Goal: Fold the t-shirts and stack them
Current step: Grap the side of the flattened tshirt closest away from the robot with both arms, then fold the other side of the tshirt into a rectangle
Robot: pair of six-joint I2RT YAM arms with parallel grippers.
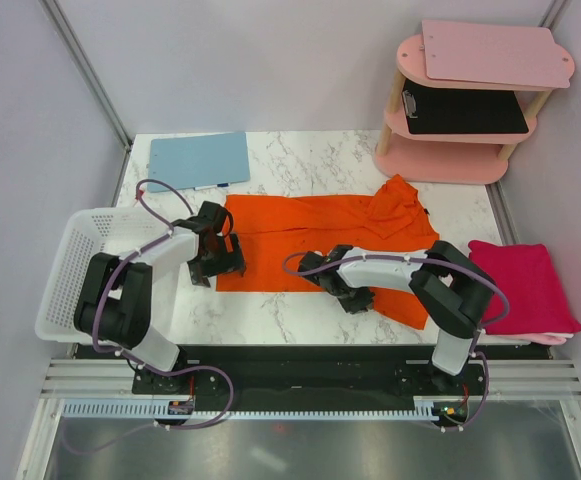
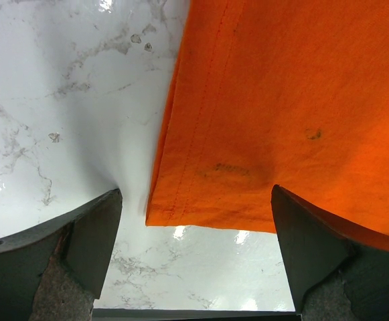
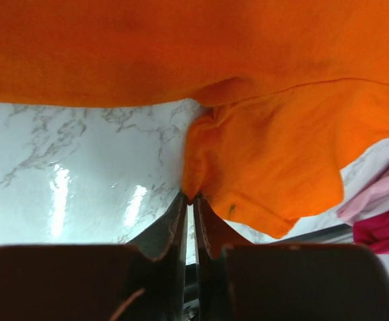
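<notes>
**First onlooker:** Top external view tells most of it. The magenta t-shirt (image 1: 525, 285) lies as a neat folded rectangle at the right edge of the table (image 1: 270, 315), so that one looks done.

**Second onlooker:** And the orange t-shirt (image 1: 310, 245)?

**First onlooker:** It's spread across the middle of the table as a long flat band, with its far right end bunched and rumpled. I'd say its fold has barely begun. It has yet to be squared into a rectangle and set on the magenta one.

**Second onlooker:** How are the arms placed?

**First onlooker:** Both reach low over the cloth. The left pincer (image 1: 232, 260) sits at the shirt's left end, by the near corner. Its wrist view shows the jaws spread wide on either side of that hemmed corner, gripping nothing. The right pincer (image 1: 355, 297) is down at the shirt's near edge, its arm bent in from the right.

**Second onlooker:** Is it holding anything?

**First onlooker:** In the right wrist view its fingers (image 3: 174, 227) are almost together, with a pucker of orange cloth nipped at their tips. So it's clenched on the shirt's edge, by a thin pinch.
</notes>
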